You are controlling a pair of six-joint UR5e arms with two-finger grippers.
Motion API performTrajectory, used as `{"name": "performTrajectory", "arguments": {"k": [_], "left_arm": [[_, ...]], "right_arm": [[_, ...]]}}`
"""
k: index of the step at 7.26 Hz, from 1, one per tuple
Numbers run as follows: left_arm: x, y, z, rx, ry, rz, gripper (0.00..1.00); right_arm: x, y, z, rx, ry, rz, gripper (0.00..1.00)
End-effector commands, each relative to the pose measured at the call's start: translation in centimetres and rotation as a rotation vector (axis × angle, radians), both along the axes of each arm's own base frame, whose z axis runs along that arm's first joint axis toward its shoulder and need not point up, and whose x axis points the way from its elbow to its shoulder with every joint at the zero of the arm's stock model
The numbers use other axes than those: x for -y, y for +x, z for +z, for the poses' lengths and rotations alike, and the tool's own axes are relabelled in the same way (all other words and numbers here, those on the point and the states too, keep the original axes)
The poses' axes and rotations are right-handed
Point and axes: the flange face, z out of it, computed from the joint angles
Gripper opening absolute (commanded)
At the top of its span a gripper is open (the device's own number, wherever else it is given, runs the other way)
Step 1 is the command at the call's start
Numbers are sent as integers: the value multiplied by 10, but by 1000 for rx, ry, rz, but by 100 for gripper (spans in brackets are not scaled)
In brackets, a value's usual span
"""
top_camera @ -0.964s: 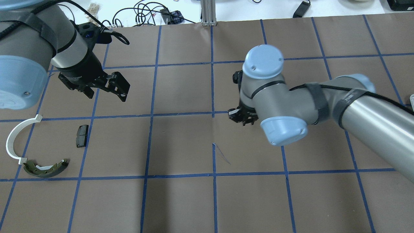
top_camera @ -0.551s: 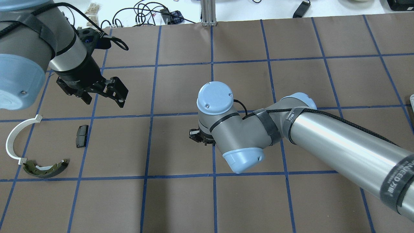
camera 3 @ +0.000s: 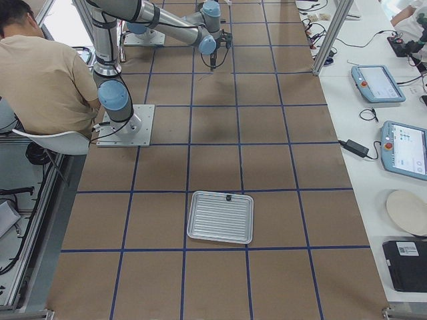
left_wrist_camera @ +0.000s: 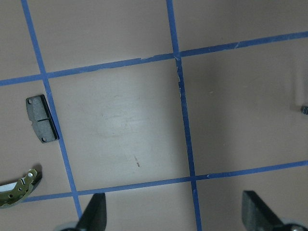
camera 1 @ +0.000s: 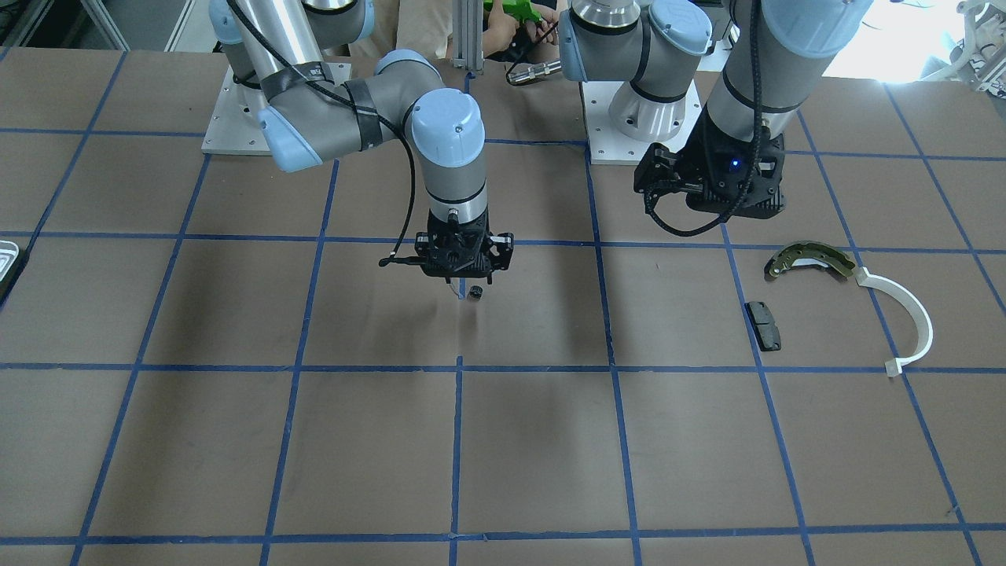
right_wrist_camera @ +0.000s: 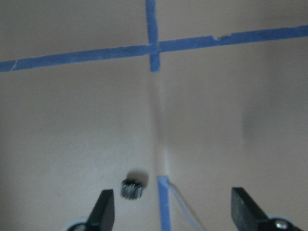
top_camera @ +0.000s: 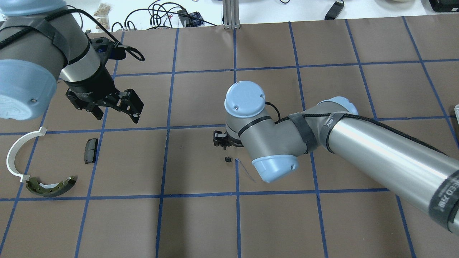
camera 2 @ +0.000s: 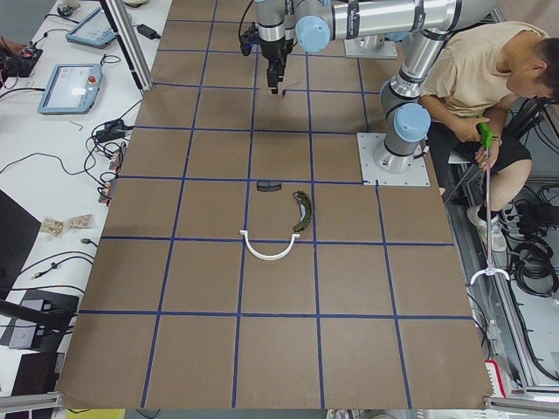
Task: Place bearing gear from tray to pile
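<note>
The brown paper-covered bench, ruled into squares by blue tape, carries everything. The right arm reaches from the robot's right side to the middle of the bench, and its right gripper points straight down with its fingers released, spread wide and holding nothing. The left gripper hangs over the far left part of the bench, also spread wide with nothing in its fingers.

The pale silvery ribbed metal tray with rounded corners and a raised rim lies at the right end of the bench, well apart from both arms. One small dark thing sits just inside the tray's long rim on the pile's side, too small to make out; the rest of the ribbed floor shows bare.

At the near left lies the loose pile: a thin white half-ring arc, a curved brass-and-grey brake shoe touching or almost touching one end of it, and a small black rectangular pad just beside them.

The bearing gear is a tiny dark cylinder with fine teeth around its rim. It lies free on the bench at the centre, beside a blue tape line, right under the right gripper's fingers, well apart from pile and tray.
</note>
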Motion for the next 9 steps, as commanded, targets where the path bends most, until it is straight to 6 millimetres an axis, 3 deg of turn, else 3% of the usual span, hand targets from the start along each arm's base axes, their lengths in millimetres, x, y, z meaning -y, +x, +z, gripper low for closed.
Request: {"name": "performTrajectory", "arguments": {"k": [1,3,4,7,9], "left_arm": [[-5,-8,-24,-6,29,82,100],[-13,-58,-58,-5,-6,61,100],[-11,-80,-76,-12,-29,74,100],[-8,-134,-120,-50,-13,-16,100],[-1,-155,-157,-53,-24,-55,100]], "right_arm": [[46,-125,44,-52,29,145,100],[76,-279,53,-100,47,375,100],[79,-349,54,-108,46,475,100],[57,-523,38,-129,30,757,100],[23,-623,28,-186,18,918,100]]}}
